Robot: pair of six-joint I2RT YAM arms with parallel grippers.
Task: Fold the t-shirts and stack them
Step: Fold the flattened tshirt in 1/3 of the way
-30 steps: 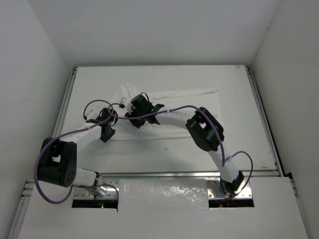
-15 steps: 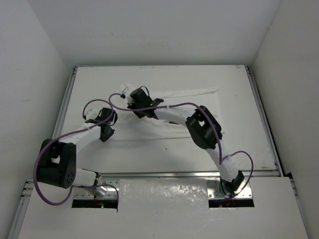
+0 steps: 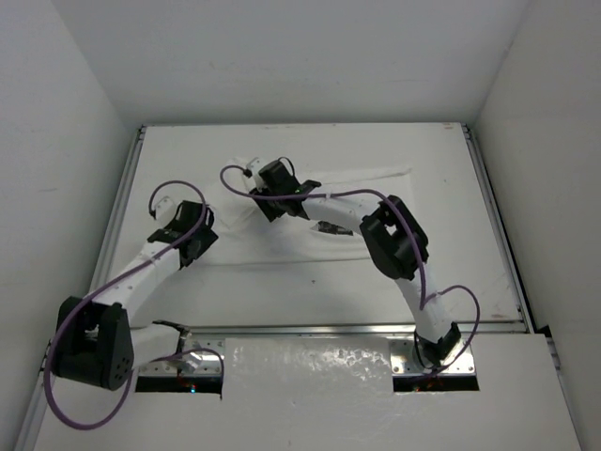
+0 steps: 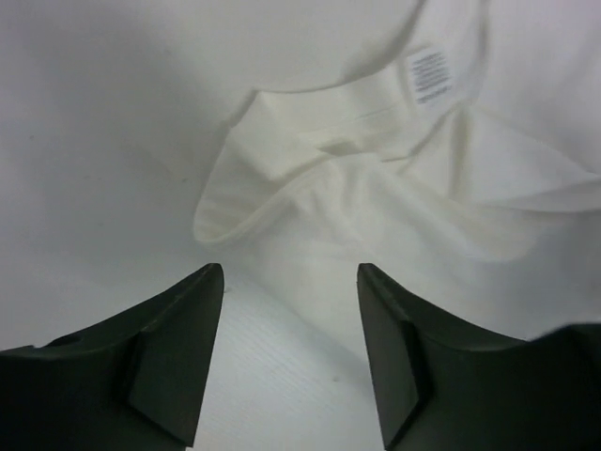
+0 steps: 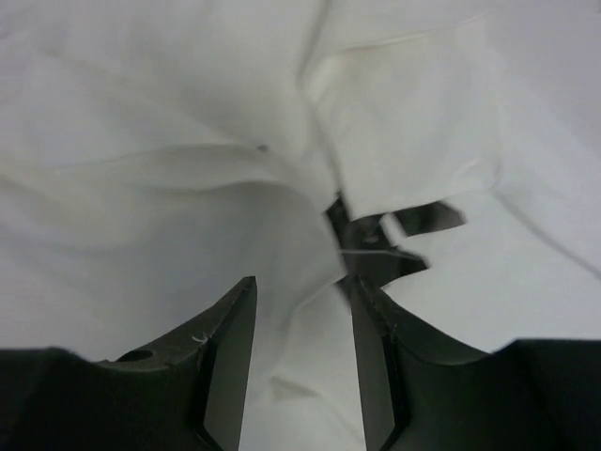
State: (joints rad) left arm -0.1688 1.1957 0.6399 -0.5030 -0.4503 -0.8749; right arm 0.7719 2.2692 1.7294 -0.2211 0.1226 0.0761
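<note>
Across the middle of the white table (image 3: 451, 272) lies the t-shirt (image 3: 376, 188), spread flat at its right half and bunched into folds towards its left end. Left gripper (image 4: 286, 282) hovers low at that left end, fingers apart with nothing between them, and right ahead of it sits the ribbed collar (image 4: 310, 160), curled up on itself, its label (image 4: 429, 75) showing further back. Right gripper (image 5: 300, 287) is down over the rumpled far-left part of the shirt, jaws apart, a ridge of cloth running under the gap; no clamp on it that I can see. A dark patch (image 5: 385, 244) peeks out past a cloth edge there, and what it is I cannot tell. Room now: bare table stretches wide to the right of the shirt, with a fair strip on the far side and another between the shirt and the near rail (image 3: 310, 329). Tighter on the left, where the left rail (image 3: 122, 216) runs close to the left arm. Right arm (image 3: 394, 240) reaches diagonally over the shirt's middle, purple cables (image 3: 174, 188) loop above both wrists, and white walls (image 3: 75, 113) box in three sides.
</note>
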